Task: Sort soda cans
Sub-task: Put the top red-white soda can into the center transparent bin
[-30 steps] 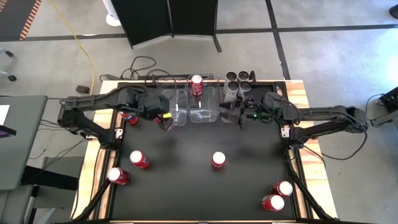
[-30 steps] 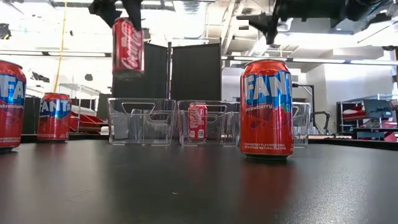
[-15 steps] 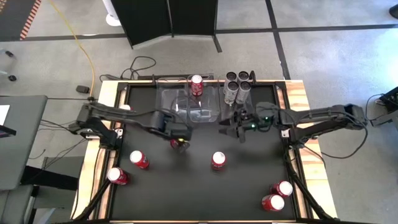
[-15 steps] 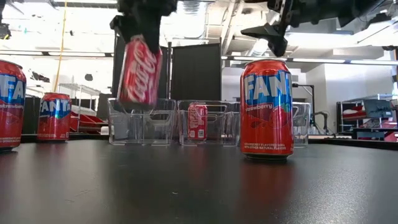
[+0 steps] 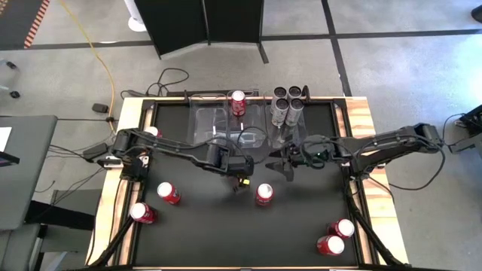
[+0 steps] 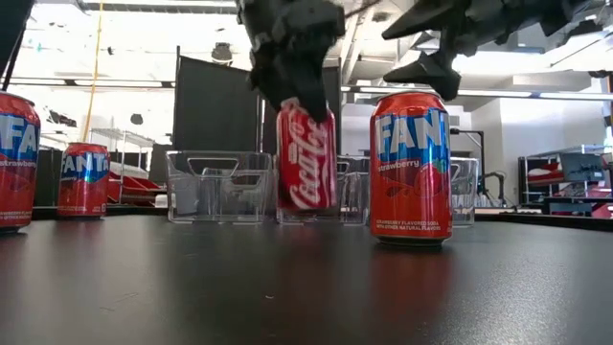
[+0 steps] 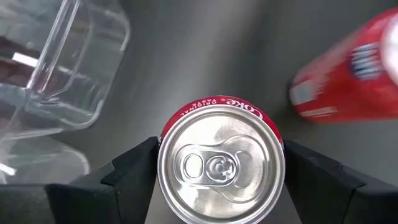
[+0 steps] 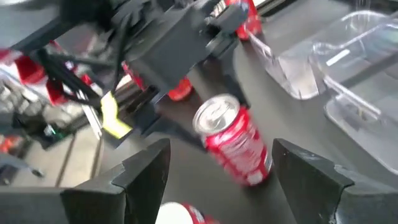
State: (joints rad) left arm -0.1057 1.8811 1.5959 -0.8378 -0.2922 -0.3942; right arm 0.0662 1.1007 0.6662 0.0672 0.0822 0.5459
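Ideally the left gripper (image 5: 239,181), clamped on the Coca-Cola can (image 6: 306,158) hanging tilted just beside the standing Fanta can (image 6: 410,168) mid-table, levels it before lowering, while the right gripper (image 5: 285,167) hovers open nearby.

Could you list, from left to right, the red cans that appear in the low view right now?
Fanta can cut off at the picture's edge → smaller-looking Fanta can farther back → Coca-Cola can held tilted by the left gripper → large Fanta strawberry can standing on the table.
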